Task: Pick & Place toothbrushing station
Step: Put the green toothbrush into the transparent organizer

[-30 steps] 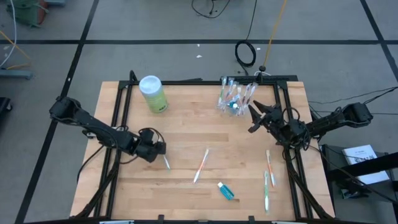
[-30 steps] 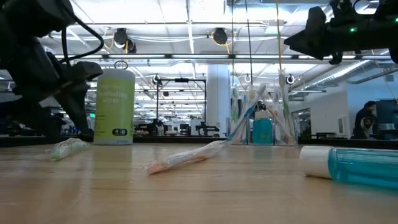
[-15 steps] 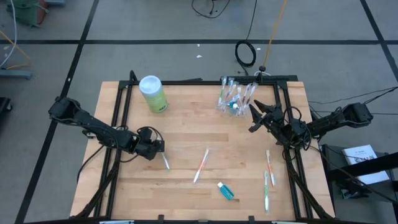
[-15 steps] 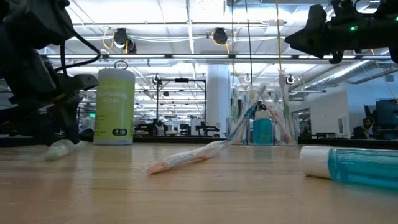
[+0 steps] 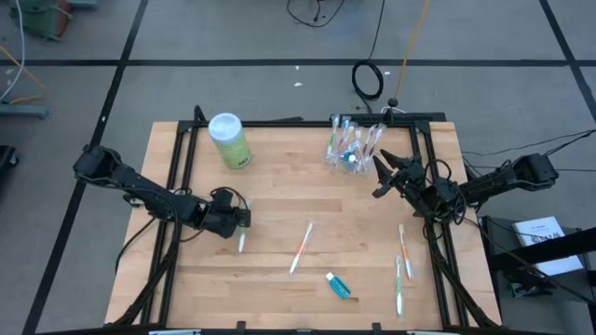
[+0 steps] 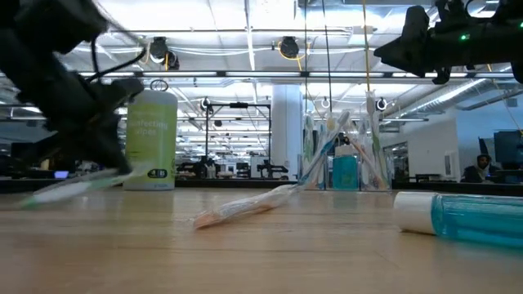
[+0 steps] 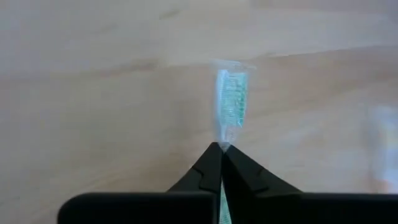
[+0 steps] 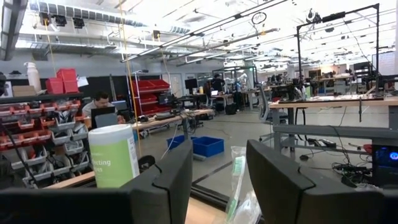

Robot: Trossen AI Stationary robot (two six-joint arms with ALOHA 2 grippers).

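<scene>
A green toothbrush in a clear wrapper [image 5: 241, 241] lies at the table's left-centre, and my left gripper [image 5: 239, 223] is shut on it. The left wrist view shows its bristle head [image 7: 231, 104] sticking out past the closed fingertips. A clear cup [image 5: 352, 147] holding several toothbrushes stands at the far right. My right gripper [image 5: 384, 177] hovers open just to the near right of the cup, touching nothing. A pink toothbrush [image 5: 301, 247], a blue toothpaste tube [image 5: 339, 286] and two more toothbrushes [image 5: 401, 265] lie flat on the wood. My left gripper pinches the wrapped green toothbrush between its two fingers at the neck, just behind the head [image 7: 222, 142]. The fingers come slanting down from the table's left. In the low view the toothbrush [image 6: 82, 183] slants, one end raised; whether the other end is on the table does not show.
A light-green canister with a white lid [image 5: 229, 140] stands at the far left. A black frame [image 5: 182, 158] runs along the table's left, far and right sides. Bare wood lies between the pink toothbrush and the cup.
My left gripper has shut on the green toothbrush. The toothbrush has turned a little on the table and now slants with one end raised, where before it lay flat.
</scene>
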